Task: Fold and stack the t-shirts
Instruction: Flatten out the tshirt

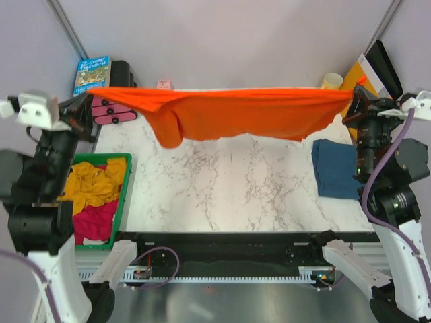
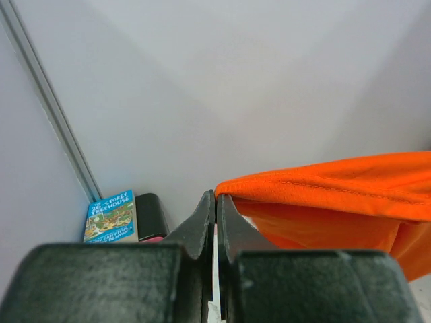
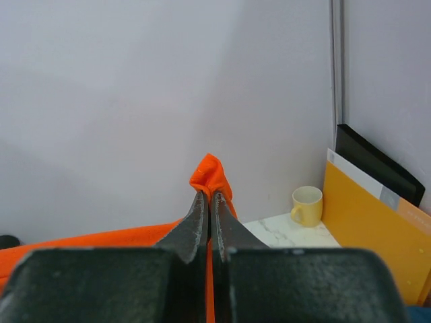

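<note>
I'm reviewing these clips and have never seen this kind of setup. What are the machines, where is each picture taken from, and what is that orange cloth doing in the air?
Two robot arms stand at the near edge of a marble table. The overhead picture looks down from behind them. The other two come from cameras on each wrist, looking past that arm's own dark fingers.

The left end effector and right end effector are both shut on the orange t-shirt, one at each end, stretching it in the air across the far side of the table.

On the table's right lies a folded blue t-shirt. A green bin of yellow and pink clothes sits left. At the back are a book, a yellow mug and an orange envelope.
</note>
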`<action>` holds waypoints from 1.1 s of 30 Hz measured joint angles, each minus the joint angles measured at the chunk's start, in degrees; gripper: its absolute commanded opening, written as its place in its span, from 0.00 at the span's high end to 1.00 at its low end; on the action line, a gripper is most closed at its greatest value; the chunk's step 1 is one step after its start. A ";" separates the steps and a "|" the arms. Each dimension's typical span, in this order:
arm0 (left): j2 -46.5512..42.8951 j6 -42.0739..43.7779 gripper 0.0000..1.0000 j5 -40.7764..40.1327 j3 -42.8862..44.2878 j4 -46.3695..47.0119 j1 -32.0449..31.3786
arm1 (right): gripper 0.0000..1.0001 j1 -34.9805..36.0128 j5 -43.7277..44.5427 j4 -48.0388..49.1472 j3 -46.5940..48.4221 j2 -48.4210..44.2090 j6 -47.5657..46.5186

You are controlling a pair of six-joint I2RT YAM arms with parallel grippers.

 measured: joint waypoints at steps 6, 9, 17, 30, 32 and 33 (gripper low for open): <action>-5.90 0.11 0.98 -0.17 -2.16 -4.59 0.22 | 1.00 0.66 0.04 -5.25 -0.22 -0.96 -0.81; -5.60 0.26 0.98 -0.20 -4.98 -6.14 0.22 | 1.00 0.66 0.94 -6.38 -2.16 -0.52 -0.90; 4.09 1.95 0.98 0.02 -14.12 -1.49 0.44 | 1.00 0.52 3.76 -3.93 -12.50 6.95 -0.39; 21.55 -1.40 0.98 3.56 -7.43 0.37 3.43 | 1.00 -1.90 -1.20 -3.69 -9.27 14.91 1.62; 19.08 -2.47 0.98 4.66 -3.48 0.24 3.61 | 1.00 -1.18 -1.90 -3.80 -5.97 13.66 1.49; 17.62 -2.82 0.98 5.33 -2.34 0.20 3.63 | 1.00 -0.48 -1.97 -3.91 -4.42 12.79 1.42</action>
